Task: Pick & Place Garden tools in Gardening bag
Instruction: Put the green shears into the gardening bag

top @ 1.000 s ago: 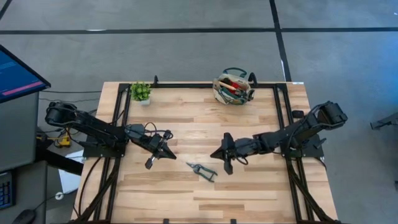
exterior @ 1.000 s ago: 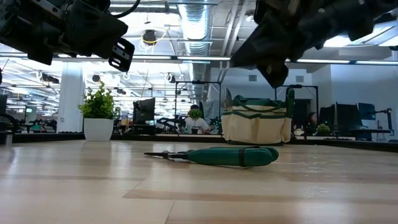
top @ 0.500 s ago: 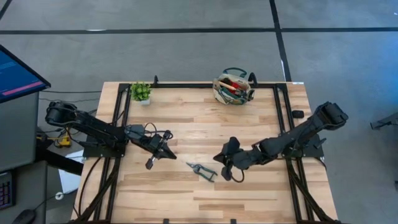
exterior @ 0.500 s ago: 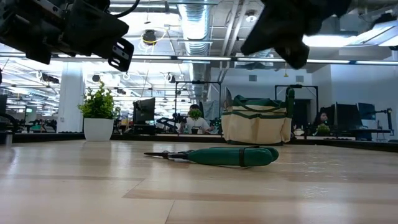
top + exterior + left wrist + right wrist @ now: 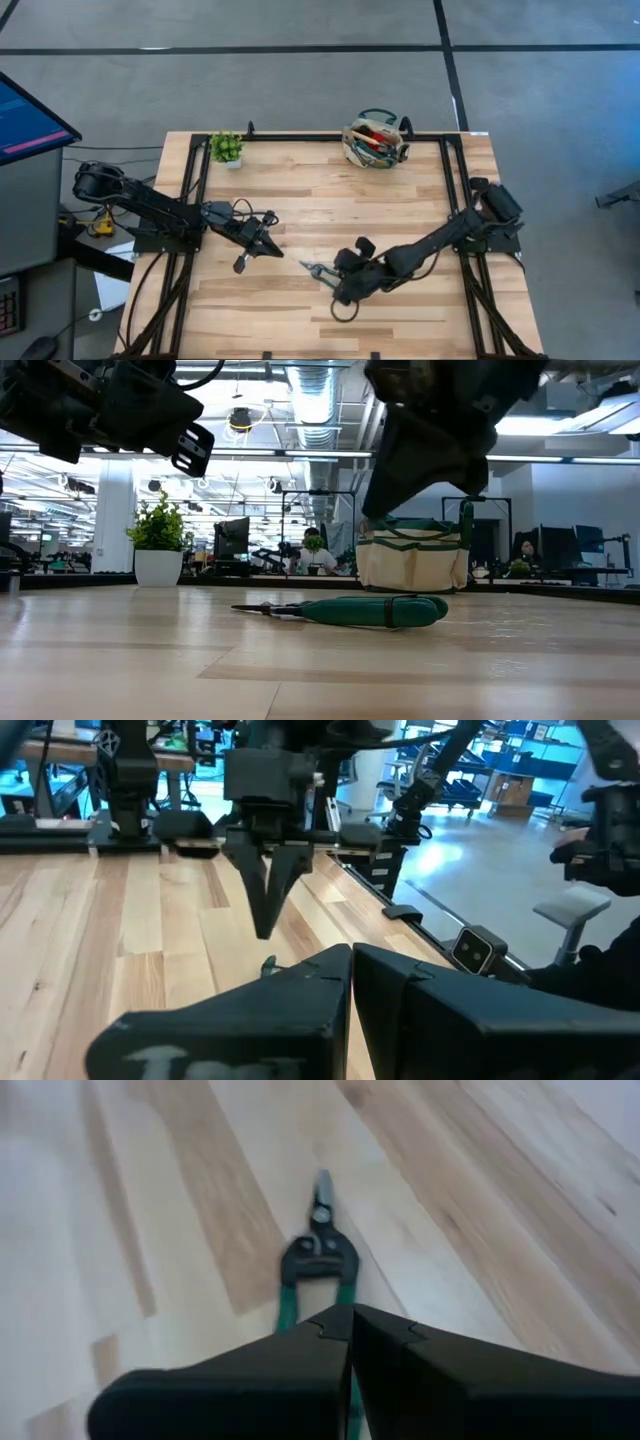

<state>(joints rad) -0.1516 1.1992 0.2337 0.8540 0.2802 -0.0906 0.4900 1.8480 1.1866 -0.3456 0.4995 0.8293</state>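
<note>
Lining up my right gripper over the last loose pruners

I am hovering my right gripper [image 5: 340, 289] directly over the green-handled pruners [image 5: 322, 274], which are lying flat on the table [image 5: 400, 210], well apart from the gardening bag [image 5: 376, 141] at the far edge. In the right wrist view my fingers are pressed together, tips pointing along the pruners' handles toward the pivot. To do this well, I judge I need to spread the fingers, straddle both handles near the pivot, and descend squarely so the tool is not skidding sideways. My left gripper [image 5: 262, 243] is waiting beside the pruners, on their left, fingers together. Red-handled tools are already sitting inside the bag.
</note>
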